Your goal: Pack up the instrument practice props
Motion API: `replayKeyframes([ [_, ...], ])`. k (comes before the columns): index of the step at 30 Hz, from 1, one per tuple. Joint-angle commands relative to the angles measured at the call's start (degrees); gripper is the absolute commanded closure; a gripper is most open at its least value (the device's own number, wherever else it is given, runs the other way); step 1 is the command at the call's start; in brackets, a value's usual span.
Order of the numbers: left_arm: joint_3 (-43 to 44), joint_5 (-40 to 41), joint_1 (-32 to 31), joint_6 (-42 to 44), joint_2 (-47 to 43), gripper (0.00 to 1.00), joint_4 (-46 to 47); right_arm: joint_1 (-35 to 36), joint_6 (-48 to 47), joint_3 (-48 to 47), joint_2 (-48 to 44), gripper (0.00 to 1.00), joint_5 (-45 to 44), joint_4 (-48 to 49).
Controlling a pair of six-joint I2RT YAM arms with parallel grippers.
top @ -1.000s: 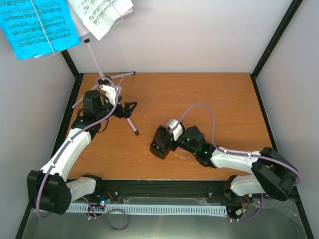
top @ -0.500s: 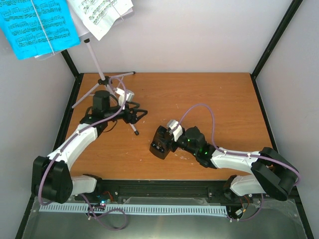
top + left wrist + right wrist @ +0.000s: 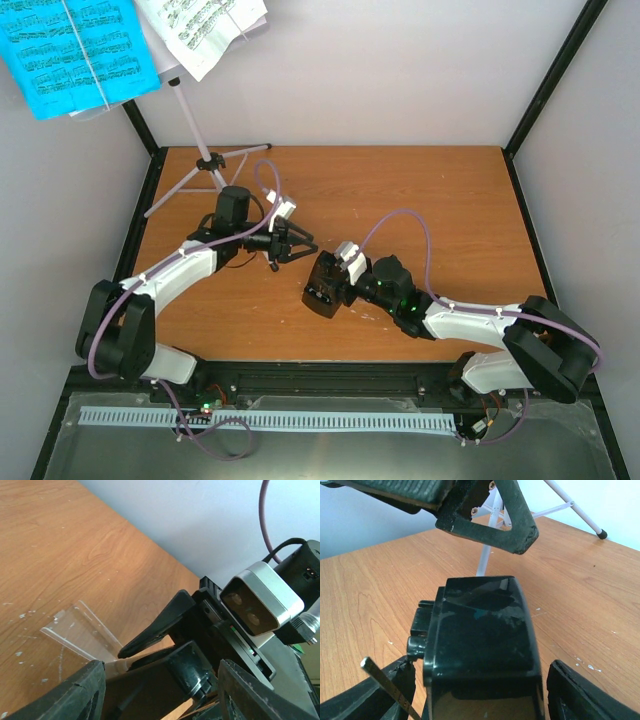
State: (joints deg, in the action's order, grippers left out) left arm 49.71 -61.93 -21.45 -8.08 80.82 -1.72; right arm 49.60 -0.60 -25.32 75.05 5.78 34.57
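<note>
From above, the left gripper reaches in over the orange-brown wooden table with its two fingers spread wide. It is just beside the top of the black pyramid metronome, which stands upright near the table's middle. The right gripper comes from the other side and straddles the metronome. Whether either gripper presses on it cannot be told from here. The thin white tripod music stand is at the far left corner. Blue music sheets and white music sheets are up on its head.

In the left wrist view, the left gripper has its fingers far apart at the bottom edge. Between them show part of the metronome's dark body, one black finger of the right gripper and the silver wrist camera behind it. The metronome's clear cover rests against the wood. No contact by the left fingers can be made out.

In the right wrist view, the right gripper stands open, one finger on each side of the metronome. A narrow gap shows on both sides, so nothing is pinched. A thin metal strip slants by the left-hand finger. The left gripper's black fingers hang just above the metronome's top. The stand's white legs are behind.
</note>
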Motion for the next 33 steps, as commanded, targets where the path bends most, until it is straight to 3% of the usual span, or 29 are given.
replayKeyframes([
  [1, 2.49, -4.19, -1.21, -0.27, 1.00, 0.39, 1.89, 0.30, 0.25, 0.79, 0.53, 0.30, -0.88, 1.71],
  [14, 2.51, -3.77, -1.40, -0.53, 1.96, 0.42, 1.66, 0.32, 0.82, 1.03, 1.43, 0.47, 0.74, 2.93],
  [33, 2.76, -4.00, -2.71, -0.02, 2.81, 0.46, 1.02, 0.31, 1.57, -0.51, 2.30, 0.44, -0.35, 1.86],
])
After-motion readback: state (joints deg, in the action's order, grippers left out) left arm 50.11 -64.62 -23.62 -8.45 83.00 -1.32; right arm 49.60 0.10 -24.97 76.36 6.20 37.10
